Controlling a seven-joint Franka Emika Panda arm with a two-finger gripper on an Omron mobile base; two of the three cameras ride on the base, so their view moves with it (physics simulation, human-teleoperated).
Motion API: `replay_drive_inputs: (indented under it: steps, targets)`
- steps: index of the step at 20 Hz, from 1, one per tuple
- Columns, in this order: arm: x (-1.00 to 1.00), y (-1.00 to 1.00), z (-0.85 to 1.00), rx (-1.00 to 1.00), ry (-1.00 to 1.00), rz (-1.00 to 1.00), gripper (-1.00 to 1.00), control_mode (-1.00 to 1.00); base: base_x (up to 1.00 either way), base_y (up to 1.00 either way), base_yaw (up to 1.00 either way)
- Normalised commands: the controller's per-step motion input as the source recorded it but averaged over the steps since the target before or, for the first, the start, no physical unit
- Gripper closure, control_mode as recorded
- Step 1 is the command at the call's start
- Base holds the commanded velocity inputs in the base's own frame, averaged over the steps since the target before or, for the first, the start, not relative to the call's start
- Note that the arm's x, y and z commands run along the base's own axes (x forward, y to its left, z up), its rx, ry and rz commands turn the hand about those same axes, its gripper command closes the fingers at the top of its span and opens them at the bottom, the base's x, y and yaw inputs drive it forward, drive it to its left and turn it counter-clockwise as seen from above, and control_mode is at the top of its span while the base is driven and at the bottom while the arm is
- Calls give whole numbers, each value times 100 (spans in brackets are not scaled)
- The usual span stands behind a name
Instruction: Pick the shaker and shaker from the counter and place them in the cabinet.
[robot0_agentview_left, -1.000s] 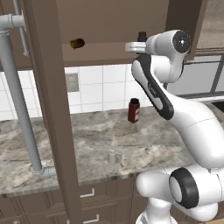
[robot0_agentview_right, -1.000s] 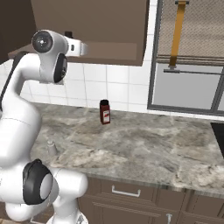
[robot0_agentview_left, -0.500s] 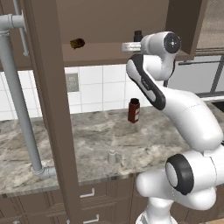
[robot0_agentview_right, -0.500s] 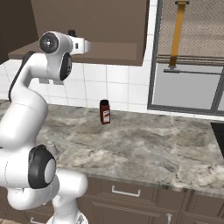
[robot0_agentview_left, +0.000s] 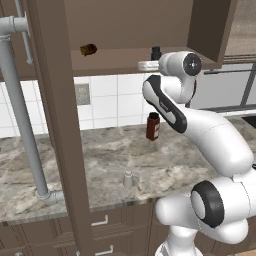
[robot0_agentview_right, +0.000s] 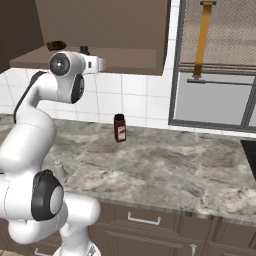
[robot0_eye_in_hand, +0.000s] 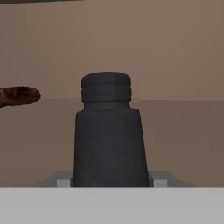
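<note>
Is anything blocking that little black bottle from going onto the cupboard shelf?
Nothing visible does. The black shaker sits between the gripper's fingers, already over the cabinet base board; the small brown object lies off to one side.

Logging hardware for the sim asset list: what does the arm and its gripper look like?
The arm has glossy white rounded links with dark grey to black joint discs, one at the wrist and a larger black ring low on the body. No cables are visible. The gripper is a pale flat white-grey hand; its finger tips are visible in the hand view.
</note>
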Motion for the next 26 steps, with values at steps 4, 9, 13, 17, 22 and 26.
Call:
replay_drive_inputs:
  steps: [4,9,13,17,22,26]
  targets:
    - [11,0,-16,0,-4,0,100,-100,0,0,0]
    - [2,0,38,1,-9,0,100,-100,0,0,0]
    - [7,0,30,6,-1,0,100,-100,0,0,0]
    - [28,0,0,5,0,1,100,-100,0,0,0]
    - [48,0,-6,7,0,2,100,-100,0,0,0]
    - [46,0,-41,7,4,5,100,-100,0,0,0]
